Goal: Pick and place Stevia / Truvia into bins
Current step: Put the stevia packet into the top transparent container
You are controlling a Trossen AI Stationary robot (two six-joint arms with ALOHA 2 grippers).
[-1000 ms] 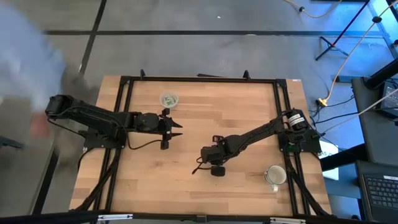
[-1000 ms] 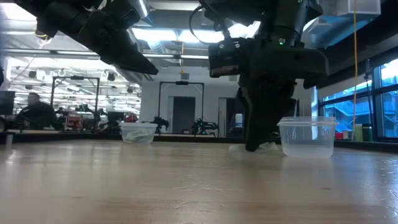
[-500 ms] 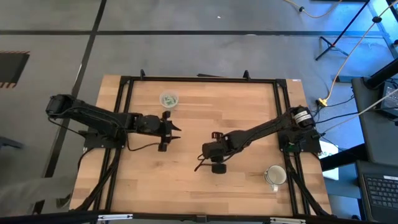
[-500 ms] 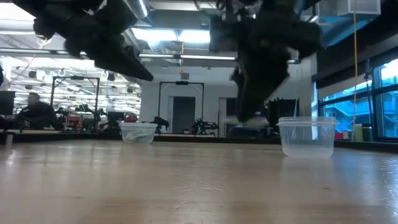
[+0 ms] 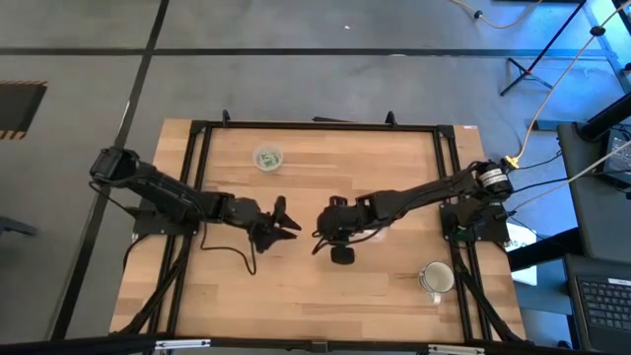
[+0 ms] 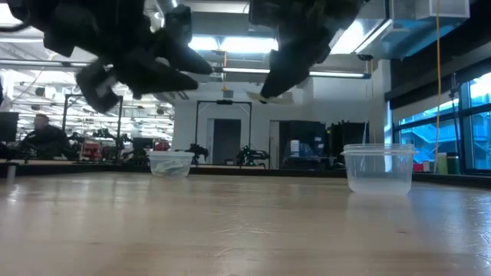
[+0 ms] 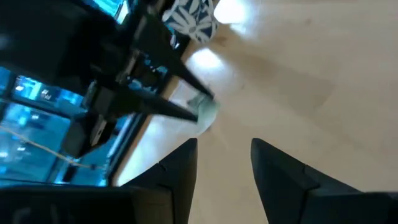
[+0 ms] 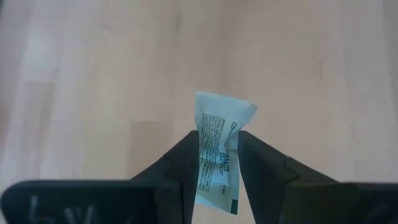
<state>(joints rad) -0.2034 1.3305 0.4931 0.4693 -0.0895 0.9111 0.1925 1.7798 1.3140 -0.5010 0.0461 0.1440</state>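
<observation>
The right end effector (image 8: 217,163) is clamped on a single sweetener packet (image 8: 219,160), its two dark fingers (image 8: 181,163) pressed against the packet's flat sides so that the white printed paper stands up between them and pokes out beyond the tips, a little crumpled at its free end. Seen from above, this end effector (image 5: 323,223) sits near the middle of the wooden worktop (image 5: 325,168), and the level view shows it raised well above the surface with the pale packet (image 6: 274,96) hanging at its tip. The left end effector (image 5: 289,221) is just beside it, facing it from the other side, also lifted off the wood; its fingers (image 7: 177,169) stand apart with bare worktop visible between them, and its wrist camera looks straight at the right arm's tips and the packet (image 7: 206,112) pinched there. One clear cup (image 5: 267,158) stands towards the far left part of the worktop with green packets inside, well apart from both arms. The second clear cup (image 6: 379,169) stands on the right in the level view, and nothing can be made out inside it. A white mug (image 5: 437,279) rests by the near right corner.
</observation>
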